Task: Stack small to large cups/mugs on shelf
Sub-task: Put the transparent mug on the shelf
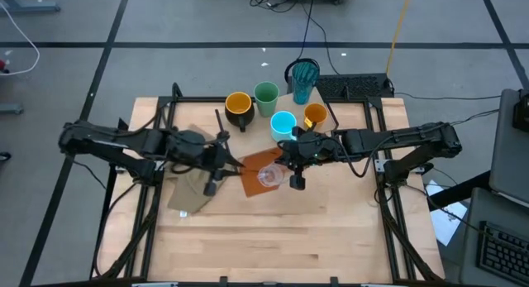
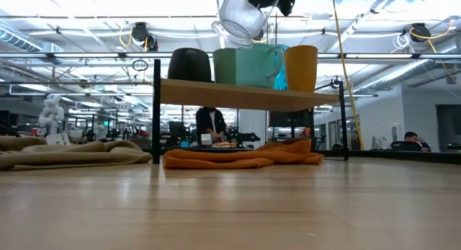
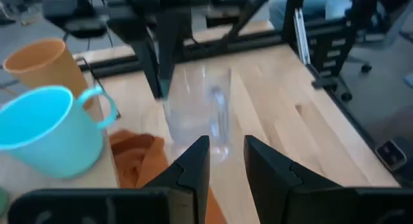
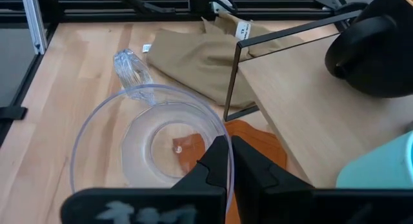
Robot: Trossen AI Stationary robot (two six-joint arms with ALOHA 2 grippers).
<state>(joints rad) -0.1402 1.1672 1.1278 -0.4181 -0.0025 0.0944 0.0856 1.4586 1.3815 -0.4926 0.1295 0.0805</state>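
Right gripper [image 1: 295,176] fingers pinch rim of clear glass [image 1: 270,176], held tilted mouth-up above shelf [image 2: 238,96] near edge, blue mug [image 1: 283,124] just behind; left gripper [image 1: 216,178] fingers slightly parted, empty.

Shelf [image 1: 347,113] crowded (five cups, seemingly); blue mug near front edge.

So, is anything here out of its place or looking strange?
Yes. A crumpled orange cloth lies under the plywood shelf, and a beige cloth lies bunched beside it. The right gripper holds the clear glass mug tilted.
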